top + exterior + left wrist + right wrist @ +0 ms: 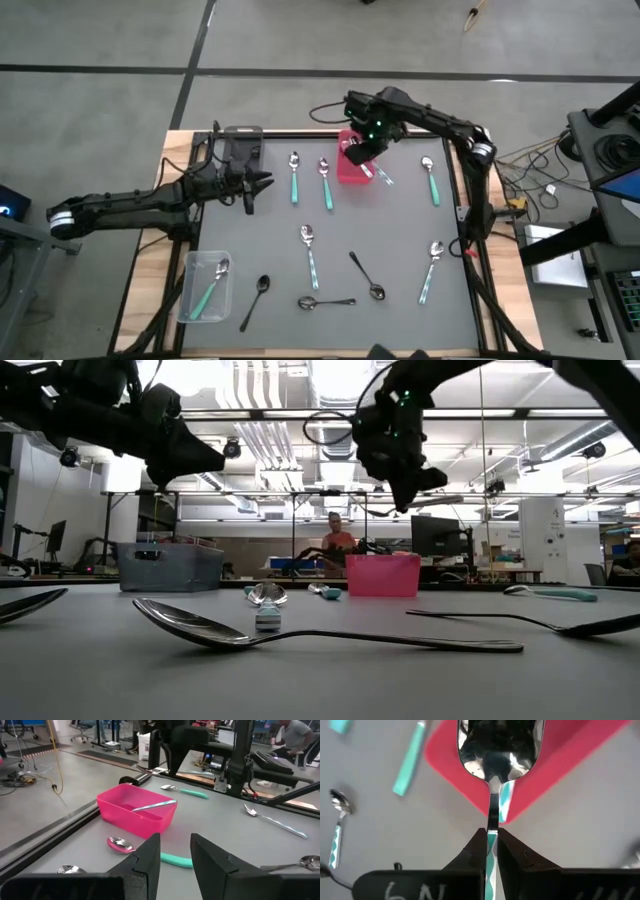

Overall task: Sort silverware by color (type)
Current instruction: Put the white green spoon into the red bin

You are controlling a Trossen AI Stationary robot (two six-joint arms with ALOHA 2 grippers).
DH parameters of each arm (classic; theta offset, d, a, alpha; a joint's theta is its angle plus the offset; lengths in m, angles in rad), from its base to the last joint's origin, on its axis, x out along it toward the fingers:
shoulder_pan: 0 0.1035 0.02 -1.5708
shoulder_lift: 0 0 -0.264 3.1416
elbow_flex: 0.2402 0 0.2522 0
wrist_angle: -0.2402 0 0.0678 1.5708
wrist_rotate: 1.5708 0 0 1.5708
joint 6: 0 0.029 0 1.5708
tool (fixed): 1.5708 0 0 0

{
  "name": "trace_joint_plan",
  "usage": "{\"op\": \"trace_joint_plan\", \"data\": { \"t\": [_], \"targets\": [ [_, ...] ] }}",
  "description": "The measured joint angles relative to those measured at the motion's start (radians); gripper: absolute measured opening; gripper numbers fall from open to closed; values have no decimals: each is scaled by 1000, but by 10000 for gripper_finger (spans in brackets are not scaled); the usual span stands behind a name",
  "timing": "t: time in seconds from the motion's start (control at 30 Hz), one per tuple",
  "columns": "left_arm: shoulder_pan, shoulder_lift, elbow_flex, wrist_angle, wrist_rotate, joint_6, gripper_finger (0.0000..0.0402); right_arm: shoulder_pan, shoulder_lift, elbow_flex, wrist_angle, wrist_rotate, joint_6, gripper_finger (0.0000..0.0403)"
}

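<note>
Right gripper (491,851) jaws clamped on patterned teal spoon (497,750) above red bin (352,163); early release risks rim bounce onto surface. Left gripper (174,854) jaws half-open, empty.

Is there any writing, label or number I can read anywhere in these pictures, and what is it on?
"6N": pale handwritten marks on the dark body of the right tool, seen in the right wrist view; partly cut off by the picture's edge, so the reading is uncertain.
Spoons, red bin, grey bin: no writing that shows.
Screens and signs in the room behind: too small or blurred to read.
</note>
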Motion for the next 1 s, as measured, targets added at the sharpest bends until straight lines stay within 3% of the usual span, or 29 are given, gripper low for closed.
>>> {"op": "trace_joint_plan", "data": {
  "t": [0.2, 0.67, 1.0],
  "targets": [
    [0, 0, 0, 0, 0, 1, 89, -54, 94, 119, -139, 0, 0, 13],
    [0, 0, 0, -1, 0, -17, 89, -89, 302, 301, -141, -74, 17, 13],
    [0, 0, 0, -1, -6, -37, 89, -115, 360, 365, -140, -70, -8, 13]
  ]
}}
